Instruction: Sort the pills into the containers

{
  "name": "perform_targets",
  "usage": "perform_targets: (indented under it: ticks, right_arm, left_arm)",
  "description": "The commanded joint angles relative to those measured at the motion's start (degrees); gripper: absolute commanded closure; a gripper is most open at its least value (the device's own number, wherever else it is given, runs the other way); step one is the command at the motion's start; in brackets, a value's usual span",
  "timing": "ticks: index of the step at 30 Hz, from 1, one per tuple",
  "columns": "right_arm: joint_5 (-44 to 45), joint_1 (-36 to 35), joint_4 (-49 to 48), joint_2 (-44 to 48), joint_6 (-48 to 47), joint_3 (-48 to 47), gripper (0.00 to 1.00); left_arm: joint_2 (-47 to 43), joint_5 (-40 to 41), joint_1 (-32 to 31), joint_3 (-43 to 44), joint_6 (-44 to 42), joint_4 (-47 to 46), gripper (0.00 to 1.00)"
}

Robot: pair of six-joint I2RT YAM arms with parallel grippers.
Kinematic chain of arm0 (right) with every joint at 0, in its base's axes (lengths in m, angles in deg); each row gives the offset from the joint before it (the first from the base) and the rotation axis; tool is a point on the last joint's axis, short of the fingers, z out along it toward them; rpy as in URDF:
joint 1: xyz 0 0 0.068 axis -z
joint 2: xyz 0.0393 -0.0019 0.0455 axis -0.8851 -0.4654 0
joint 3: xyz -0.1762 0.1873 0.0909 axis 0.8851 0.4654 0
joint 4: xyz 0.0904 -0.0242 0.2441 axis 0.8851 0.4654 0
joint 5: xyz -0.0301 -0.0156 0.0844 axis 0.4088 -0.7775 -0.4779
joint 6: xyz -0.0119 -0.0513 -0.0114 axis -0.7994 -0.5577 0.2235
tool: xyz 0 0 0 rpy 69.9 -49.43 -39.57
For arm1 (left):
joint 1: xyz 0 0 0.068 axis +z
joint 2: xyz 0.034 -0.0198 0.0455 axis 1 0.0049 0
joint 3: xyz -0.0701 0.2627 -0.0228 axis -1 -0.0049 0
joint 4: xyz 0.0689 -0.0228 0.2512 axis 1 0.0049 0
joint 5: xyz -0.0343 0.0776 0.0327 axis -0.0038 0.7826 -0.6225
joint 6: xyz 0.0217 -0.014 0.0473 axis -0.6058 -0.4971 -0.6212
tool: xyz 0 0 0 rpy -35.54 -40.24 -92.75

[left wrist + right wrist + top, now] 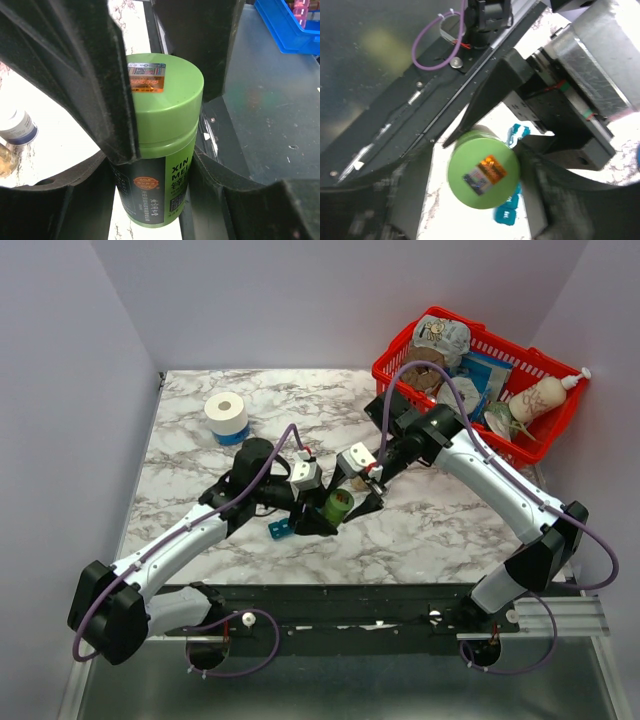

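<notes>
From above, my left gripper [335,508] is clenched on the small round green plastic bottle [338,504], holding it tilted over the middle of the marble table [200,470]. My right gripper [362,488] stands at its top end. The long, narrow teal-blue plastic pill organiser [279,531] lies on the marble just beside and partly under my left fingers. Only one end of it shows, so I cannot tell whether any compartment is open or filled. From my left wrist, both dark pads press the bottle's [160,170] sides, and its green screw cap [167,100] is on, with a sticker across the top. From my right wrist, the jaws of my right gripper [480,172] stand apart on either side of that cap [484,172]. The picture is blurred, but a strip of table seems to show between one finger and the cap, so I judge them not yet clamped. Bits of the organiser [506,214] peek out below. As I read it, nothing is sorted: the cap must come off, then the pills go into compartments.
</notes>
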Motion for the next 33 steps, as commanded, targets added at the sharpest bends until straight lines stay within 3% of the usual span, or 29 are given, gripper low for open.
perform_targets:
  ticks: [1, 4, 6, 8, 9, 11, 15, 19, 22, 24, 27, 28, 29, 31, 33]
  right_arm:
    - [2.1, -0.36, -1.63, 0.23, 8.36, 0.91, 0.46]
    - [3.85, -0.36, -3.9, 0.32, 16.6, 1.69, 0.64]
    - [5.96, -0.36, -7.86, 1.11, 20.85, 3.19, 0.66]
    - [7.9, -0.28, -14.24, 1.73, 30.59, 6.16, 0.68]
    - [10.78, -0.27, -16.37, 1.9, 34.37, 7.05, 0.69]
    - [15.18, -0.01, -22.77, 1.82, 47.19, 8.98, 0.79]
    - [27.45, 2.36, -31.06, 2.43, 62.77, 13.98, 0.82]
    - [33.29, 4.12, -35.29, 2.52, 71.11, 16.2, 0.82]
    - [36.37, 4.73, -36.78, 2.08, 74.38, 16.9, 0.82]
    - [33.85, 5.17, -36.96, 1.81, 74.4, 16.64, 0.78]
    - [28.15, 6.48, -35.56, 2.6, 71.42, 13.14, 0.48]
    - [27.08, 7.1, -34.51, 2.95, 68.19, 11.56, 0.26]
    - [25.59, 7.98, -33.02, 3.48, 66.5, 8.67, 0.19]
    - [18.91, 10.97, -31.87, 4.98, 60.2, 6.46, 0.08]
    - [11.21, 12.99, -27.75, 6.29, 52.64, 4.08, 0.04]
  left_arm:
    - [-2.17, 0.97, 0.14, 1.37, -1.71, -3.92, 1.0]
    - [-5.24, 9.39, 0.05, -0.47, -1.98, -7.59, 1.0]
    - [-8.31, 18.09, 0.05, -2.31, -1.8, -10.67, 1.0]
    - [-11.03, 23.81, -0.12, -3.72, -0.75, -17.34, 1.0]
    - [-11.66, 30.45, -0.21, -5.12, 0.21, -20.15, 1.0]
    - [-12.89, 37.16, -1.7, -6.36, 1.01, -27.28, 1.0]
    - [-11.32, 60.77, -8.37, -7.16, -2.32, -33.53, 1.0]
    - [-5.7, 77.56, -15.23, -5.23, -4.61, -37.04, 1.0]
    - [-1.92, 84.11, -17.35, -4.61, -3.91, -39.34, 1.0]
    - [0.28, 82.65, -17.35, -3.65, -3.21, -38.99, 1.0]
    - [0.99, 69.75, -17.18, -3.91, -4.96, -37.16, 1.0]
    - [0.99, 63.19, -15.78, -3.99, -5.31, -34.1, 1.0]
    - [0.65, 55.38, -15.33, -4.08, -4.97, -32.5, 1.0]
    - [-0.23, 46.29, -13.15, -5.75, -4.7, -29.52, 1.0]
    - [-2.34, 35.95, -11.38, -7.93, -3.39, -28.36, 1.0]
